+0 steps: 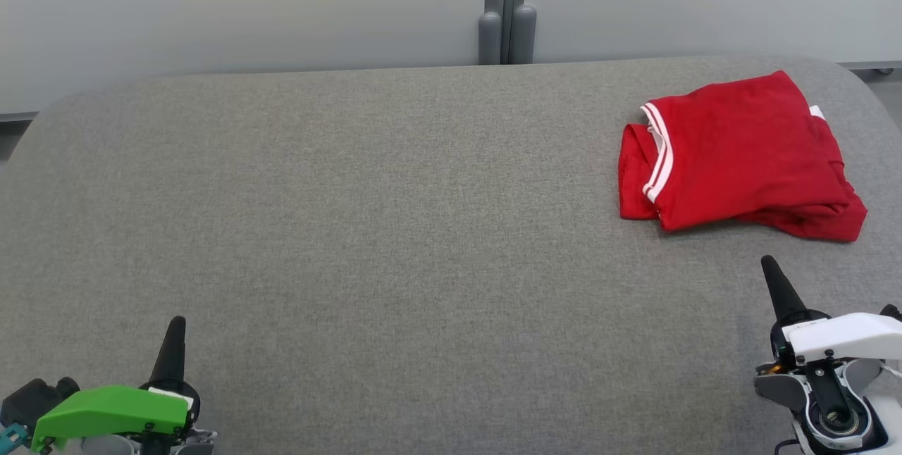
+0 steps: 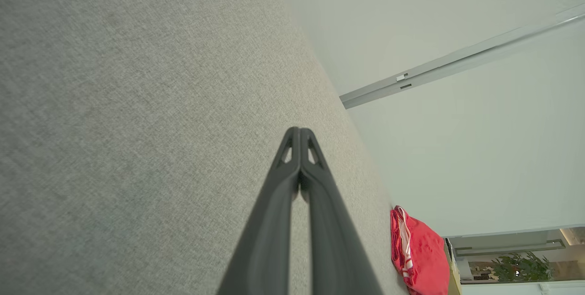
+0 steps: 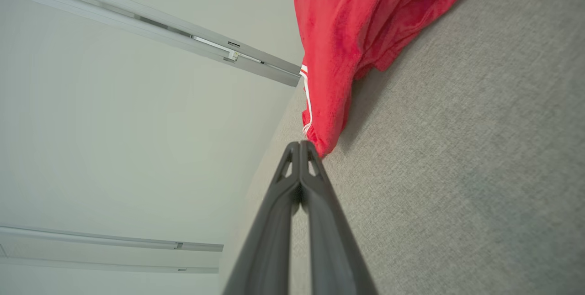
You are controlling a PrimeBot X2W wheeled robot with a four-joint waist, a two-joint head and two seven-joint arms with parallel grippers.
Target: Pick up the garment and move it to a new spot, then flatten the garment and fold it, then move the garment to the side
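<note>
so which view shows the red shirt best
The head view: the whole folded red garment shows from above on the grey table, white trim included. The right wrist view crops it, close up; the left wrist view has it small and edge-on.

The light is bright, soft and even all over. The red garment makes just a thin, dark shadow on the grey table along its near side. In both wrist views the dark fingers look fuzzy at the bottom, while the table's cloth looks sharp.
</note>
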